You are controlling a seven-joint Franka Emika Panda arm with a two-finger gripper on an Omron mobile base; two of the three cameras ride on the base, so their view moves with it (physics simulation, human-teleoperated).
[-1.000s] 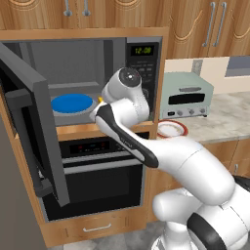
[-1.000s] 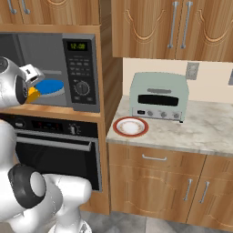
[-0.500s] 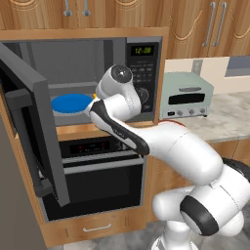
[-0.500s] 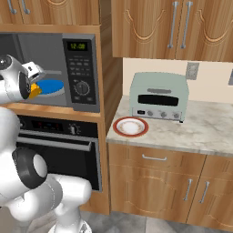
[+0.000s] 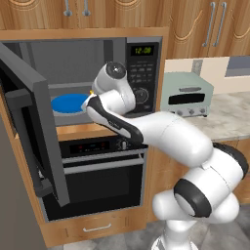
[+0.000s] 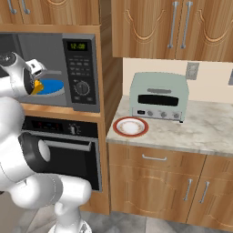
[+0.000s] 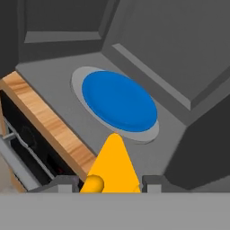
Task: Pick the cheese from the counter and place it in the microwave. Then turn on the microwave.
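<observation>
Cheese point(image 7: 113, 166): a yellow-orange wedge, clamped between the two tips of the tool point(image 7: 110, 183). We see its point aimed at 12 o'clock in the hand view, toward the blue plate point(image 7: 119, 100). In the right base view a sliver of it point(image 6: 37, 86) shows at the mouth of the cavity, off the bench and not yet set down.

Tool: closed on the wedge at its broad end, so the narrow end leads and we judge it can go onto the plate without the fingers striking the cavity floor.

Microwave point(image 6: 82, 75): door point(image 5: 34, 119) swung wide to 9 o'clock in the left base view, which leaves the opening free for the arm. Green display and round knob sit on the panel at 3 o'clock of the cavity.

Blue plate: flat on its grey ring in the middle of the cavity floor; we take it as the place meant for the wedge.

Bench point(image 6: 200, 132): carries a pale-green toaster oven point(image 6: 159, 96) and a red-rimmed plate point(image 6: 131, 126), both well apart from the work.

Step in hand, as we judge: carrying in; release, door and start remain.
</observation>
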